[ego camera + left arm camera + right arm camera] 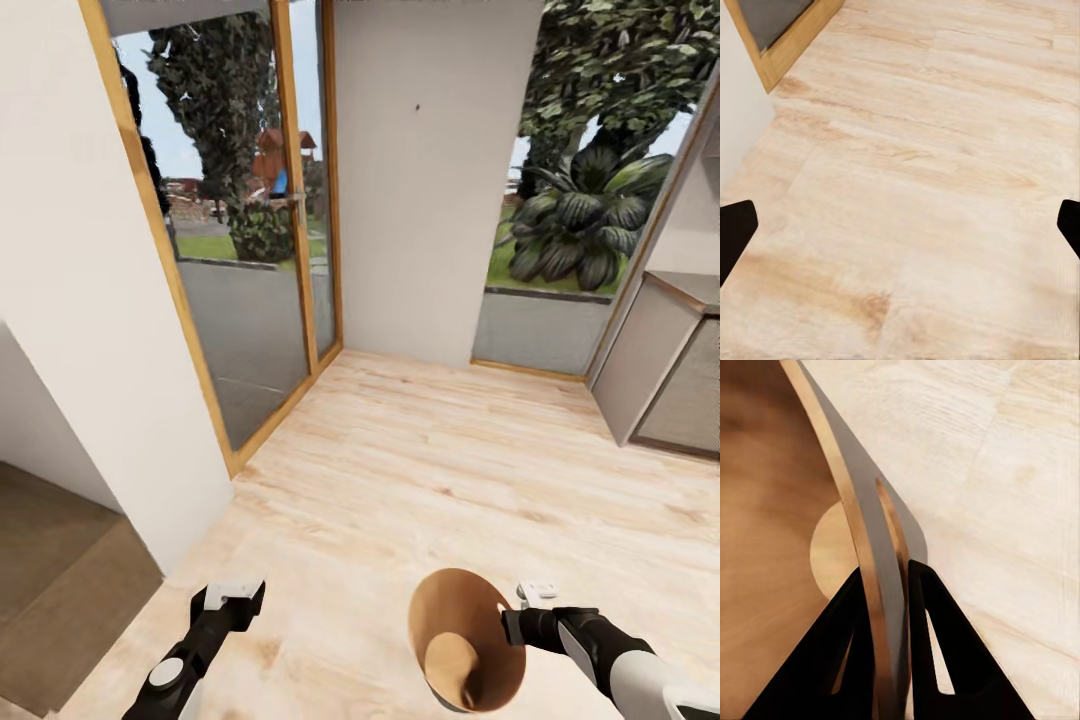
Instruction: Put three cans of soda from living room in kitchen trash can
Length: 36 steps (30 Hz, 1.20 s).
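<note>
The right pincer point(512, 612) is seen low in the head view, pressed together on the rim of the trash can point(470, 640). In the right wrist view the two black fingers point(937, 645) are shown pinching the thin wall of the trash can point(787, 510) between them, one finger inside and one outside. The can is held off the floor and tilted, so that its brown, wood-coloured inside and round bottom are turned toward the head camera. Nothing can be made out inside it.

The left pincer point(228, 600) is held low to the left of the trash can, well apart from it. In the left wrist view its dark fingertips point(735, 232) are seen at the two edges of the picture, spread wide, with nothing between them but the floor.

Beneath both arms a light wood floor point(450, 470) is spread out. Ahead, a white wall point(430, 180) is flanked by tall glass panes in a wooden frame point(300, 200), through which trees and grass are seen. A grey cabinet point(665, 370) with a brown top stands at the right edge. At the left a white wall corner point(90, 330) is close by, and a darker brown surface point(60, 580) lies beyond it.
</note>
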{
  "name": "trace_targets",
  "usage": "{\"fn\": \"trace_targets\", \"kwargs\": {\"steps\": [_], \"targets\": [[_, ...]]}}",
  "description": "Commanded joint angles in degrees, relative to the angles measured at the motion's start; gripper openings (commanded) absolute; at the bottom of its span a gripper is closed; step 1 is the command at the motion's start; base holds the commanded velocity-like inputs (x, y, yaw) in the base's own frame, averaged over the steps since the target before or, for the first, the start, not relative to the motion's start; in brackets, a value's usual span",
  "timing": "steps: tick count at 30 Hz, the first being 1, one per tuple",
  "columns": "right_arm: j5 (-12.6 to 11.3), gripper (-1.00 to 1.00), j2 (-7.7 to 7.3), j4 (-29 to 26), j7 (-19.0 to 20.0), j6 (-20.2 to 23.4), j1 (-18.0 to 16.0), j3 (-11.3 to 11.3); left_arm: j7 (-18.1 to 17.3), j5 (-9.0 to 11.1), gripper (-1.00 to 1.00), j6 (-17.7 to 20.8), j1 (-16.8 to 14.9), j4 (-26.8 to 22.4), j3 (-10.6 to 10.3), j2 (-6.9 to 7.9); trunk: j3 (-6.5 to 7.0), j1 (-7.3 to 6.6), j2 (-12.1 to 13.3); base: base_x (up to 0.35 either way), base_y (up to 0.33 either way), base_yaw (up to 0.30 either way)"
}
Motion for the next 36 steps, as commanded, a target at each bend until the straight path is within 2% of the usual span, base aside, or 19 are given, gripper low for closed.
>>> {"fn": "trace_targets", "kwargs": {"steps": [1,24,36], "targets": [[-0.6,-1.0,0.0,-0.03,0.54,0.13,-0.02,-0.57,0.0,0.0,1.0,0.0,0.0,0.0,0.0,0.01,0.0,0.0,0.0,-0.321,0.0,0.084],[-0.56,-1.0,0.01,-0.03,0.42,0.05,-0.02,-0.55,0.0,-0.01,1.0,0.01,0.03,0.0,-0.01,0.0,0.48,0.0,0.0,-0.321,0.0,0.219],[-0.4,-1.0,0.74,-0.1,0.36,0.04,0.11,-0.63,-0.44,0.07,1.0,-0.06,0.08,-0.08,0.09,0.03,0.79,0.0,0.0,-0.054,0.058,0.242]]}}
